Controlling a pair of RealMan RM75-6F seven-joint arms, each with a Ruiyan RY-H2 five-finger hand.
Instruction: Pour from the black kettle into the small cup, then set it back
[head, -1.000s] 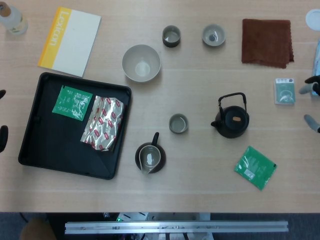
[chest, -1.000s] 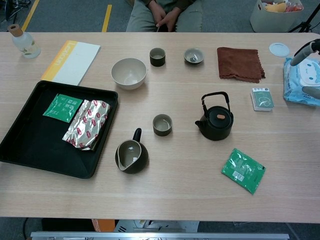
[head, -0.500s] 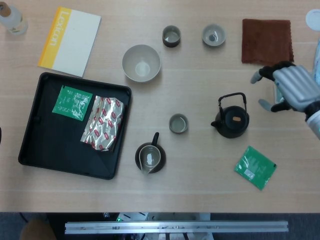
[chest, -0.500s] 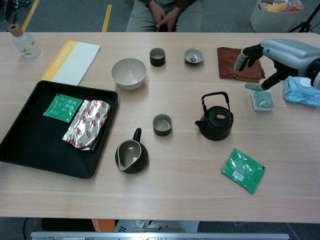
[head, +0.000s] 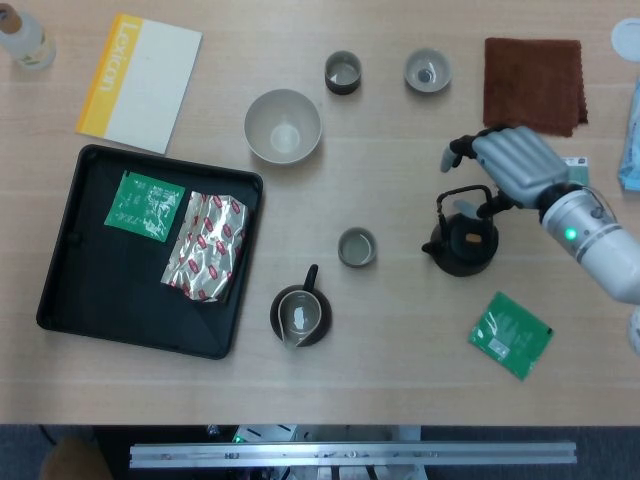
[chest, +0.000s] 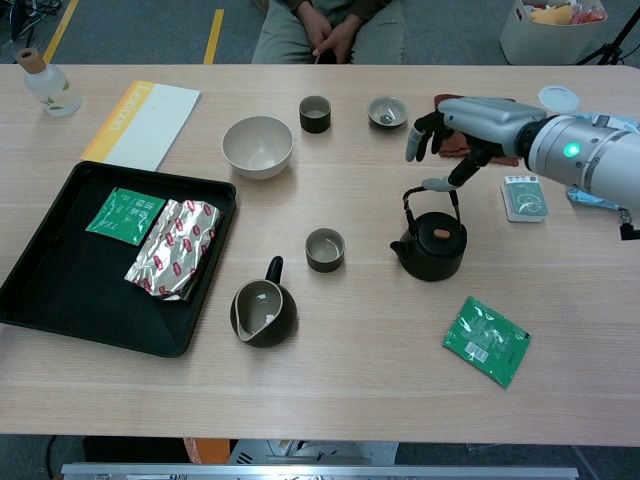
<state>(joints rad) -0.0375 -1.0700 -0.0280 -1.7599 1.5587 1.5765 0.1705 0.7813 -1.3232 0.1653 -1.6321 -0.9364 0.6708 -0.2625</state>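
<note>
My right hand hovers over the black kettle's handle, fingers apart, gripping nothing; the kettle stands on the counter at the small cup's 3 o'clock.

We are seeing a matt black kettle, a pale wood-grain table, rough brown cloth and a crinkled glossy foil packet.

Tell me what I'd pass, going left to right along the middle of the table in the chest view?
Black tray → green packet → foil packet → pitcher → small cup → black kettle with the right hand above it → card.
</note>
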